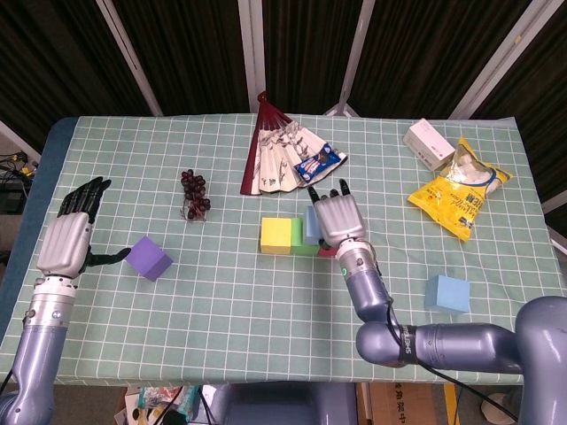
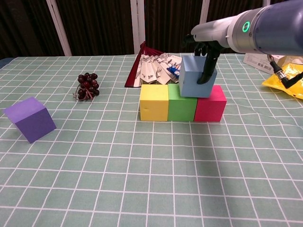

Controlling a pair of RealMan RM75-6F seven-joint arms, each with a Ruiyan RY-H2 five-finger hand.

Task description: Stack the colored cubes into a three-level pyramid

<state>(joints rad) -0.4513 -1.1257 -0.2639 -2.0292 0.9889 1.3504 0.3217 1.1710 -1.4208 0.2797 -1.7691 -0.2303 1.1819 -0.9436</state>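
A yellow cube (image 2: pixel 154 102), a green cube (image 2: pixel 182 102) and a red cube (image 2: pixel 210 104) stand in a row mid-table. My right hand (image 2: pixel 207 56) grips a light blue cube (image 2: pixel 196 76) from above and the right. This cube is upright, its base level with the tops of the green and red cubes and across their seam. In the head view the right hand (image 1: pixel 337 219) hides most of the light blue cube (image 1: pixel 312 223). A purple cube (image 1: pixel 148 258) lies tilted at the left, with my open left hand (image 1: pixel 69 235) just beside it. Another blue cube (image 1: pixel 446 293) sits alone front right.
Behind the row lie a spread fan (image 1: pixel 279 155) and a small blue snack packet (image 1: pixel 319 163). A bunch of dark grapes (image 1: pixel 195 193) sits left of the fan. At the back right are a yellow chip bag (image 1: pixel 461 195) and a white box (image 1: pixel 430 143).
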